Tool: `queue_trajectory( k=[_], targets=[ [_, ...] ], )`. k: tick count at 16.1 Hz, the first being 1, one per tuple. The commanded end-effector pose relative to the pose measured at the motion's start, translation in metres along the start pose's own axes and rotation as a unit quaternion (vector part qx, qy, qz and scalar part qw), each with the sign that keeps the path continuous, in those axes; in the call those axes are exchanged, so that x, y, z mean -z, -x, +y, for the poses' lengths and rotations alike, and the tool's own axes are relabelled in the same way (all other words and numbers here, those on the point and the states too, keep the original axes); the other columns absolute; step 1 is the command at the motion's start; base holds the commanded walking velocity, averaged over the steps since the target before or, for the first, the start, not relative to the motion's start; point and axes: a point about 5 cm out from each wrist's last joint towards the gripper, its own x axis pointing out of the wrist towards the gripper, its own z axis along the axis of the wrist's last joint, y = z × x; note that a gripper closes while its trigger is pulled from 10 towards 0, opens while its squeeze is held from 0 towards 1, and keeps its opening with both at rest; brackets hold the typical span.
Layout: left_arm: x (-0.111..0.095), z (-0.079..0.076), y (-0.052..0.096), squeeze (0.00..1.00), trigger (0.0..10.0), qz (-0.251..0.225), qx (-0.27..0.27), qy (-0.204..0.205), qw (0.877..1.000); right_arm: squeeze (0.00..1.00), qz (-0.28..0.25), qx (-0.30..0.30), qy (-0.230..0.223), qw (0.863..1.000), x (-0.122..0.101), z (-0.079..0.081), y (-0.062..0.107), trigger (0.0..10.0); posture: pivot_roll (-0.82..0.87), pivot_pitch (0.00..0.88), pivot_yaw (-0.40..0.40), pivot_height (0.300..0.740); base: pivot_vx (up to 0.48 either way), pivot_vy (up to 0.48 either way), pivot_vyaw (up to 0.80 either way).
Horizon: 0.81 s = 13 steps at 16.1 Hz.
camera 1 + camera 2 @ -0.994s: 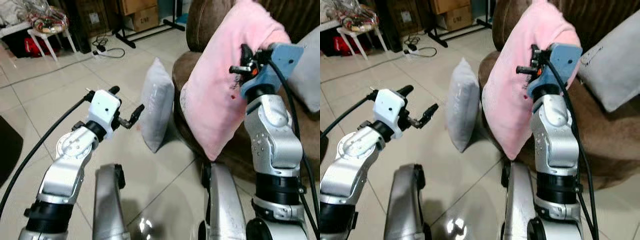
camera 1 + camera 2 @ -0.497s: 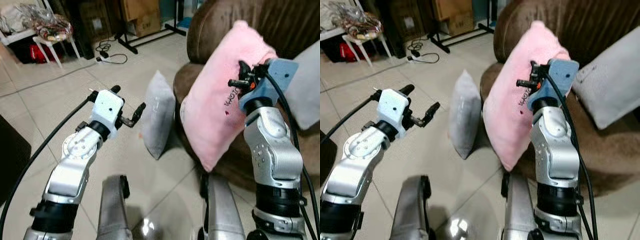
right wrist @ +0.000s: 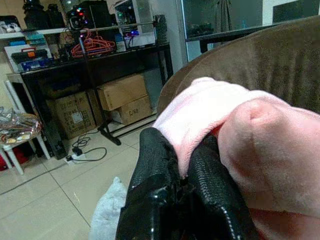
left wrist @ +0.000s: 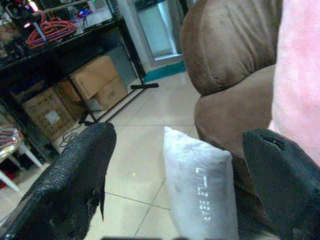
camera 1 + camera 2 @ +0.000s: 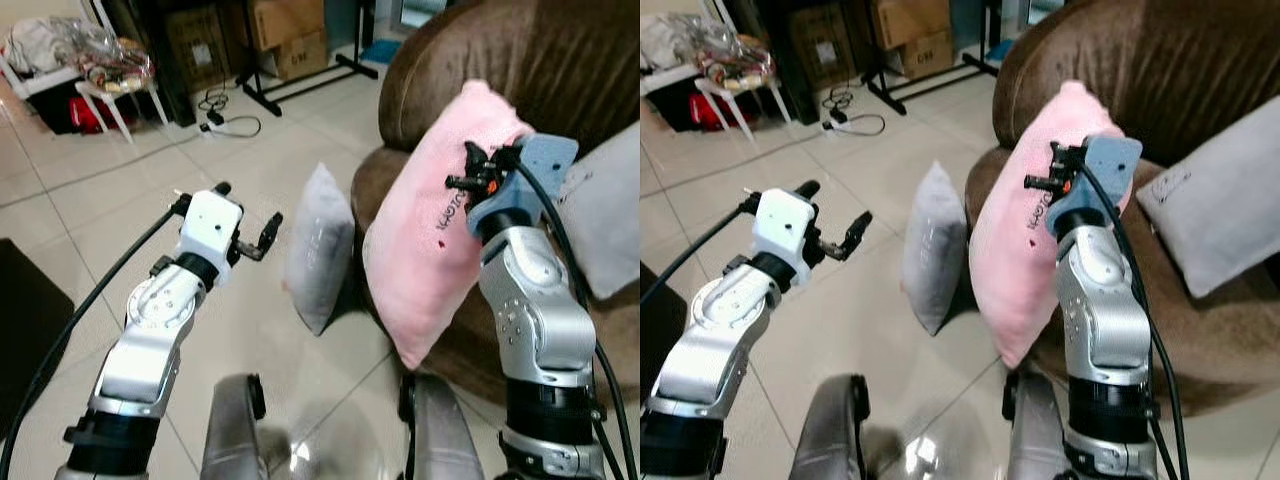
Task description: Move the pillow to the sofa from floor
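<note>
Hovering idle over the tiled floor (image 5: 60, 200), left gripper (image 5: 250, 235) with fingers spread apart. Standing on edge against the sofa front, grey pillow (image 5: 318, 245). Pinching a fold of the pink pillow (image 5: 430, 220), right gripper (image 3: 182, 185) clamped, dangling it before the brown sofa (image 5: 470, 60) for placing.

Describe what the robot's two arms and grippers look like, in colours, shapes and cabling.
Both arms are chunky silver metal segments with rounded joints and black collars. The left gripper has a white boxy housing and two long black textured fingers; a black cable runs back from it. The right gripper sits on a light blue housing with an orange detail, black fingers and a black cable along the arm.
</note>
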Motion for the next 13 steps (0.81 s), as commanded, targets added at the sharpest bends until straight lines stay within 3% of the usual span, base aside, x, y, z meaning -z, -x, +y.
queue_trajectory(
  k=[1,13],
  targets=[
    [-0.0009,0.0065,-0.0007,0.0,10.0,0.003,-0.016,-0.004,1.0,0.0,-0.011,-0.007,-0.001,1.0,-0.0055,0.0049,0.0019,10.0,-0.11,0.0,0.053,0.605,0.0,0.0,0.0],
    [-0.0025,0.0035,-0.0023,0.0,10.0,-0.001,-0.002,-0.031,1.0,0.0,0.001,-0.001,-0.005,1.0,0.0012,0.0039,0.0055,10.0,-0.11,0.0,0.065,0.72,0.0,0.0,0.0]
  ],
)
